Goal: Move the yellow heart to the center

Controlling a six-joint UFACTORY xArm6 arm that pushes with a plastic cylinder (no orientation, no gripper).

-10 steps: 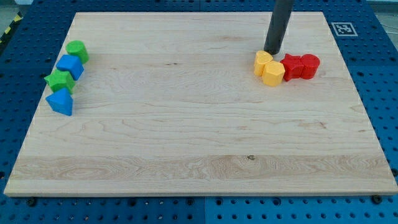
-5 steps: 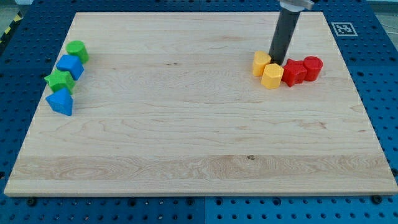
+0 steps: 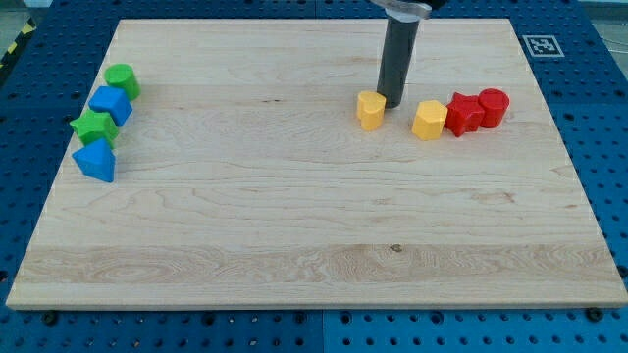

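one upright rod, no jaws visible, my tip (image 3: 391,104) seemingly touching the yellow heart's (image 3: 370,110) right side.

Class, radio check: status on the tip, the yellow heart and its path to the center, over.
My tip at the yellow heart's right side, touching or nearly. Heart apart from the other yellow block, right of board center. No blocks on the path leftward.

Lab bench setup.
I see a wooden surface (image 3: 294,226) on blue perforated mounting plate (image 3: 599,118), fiducial tag (image 3: 541,45) at one corner.
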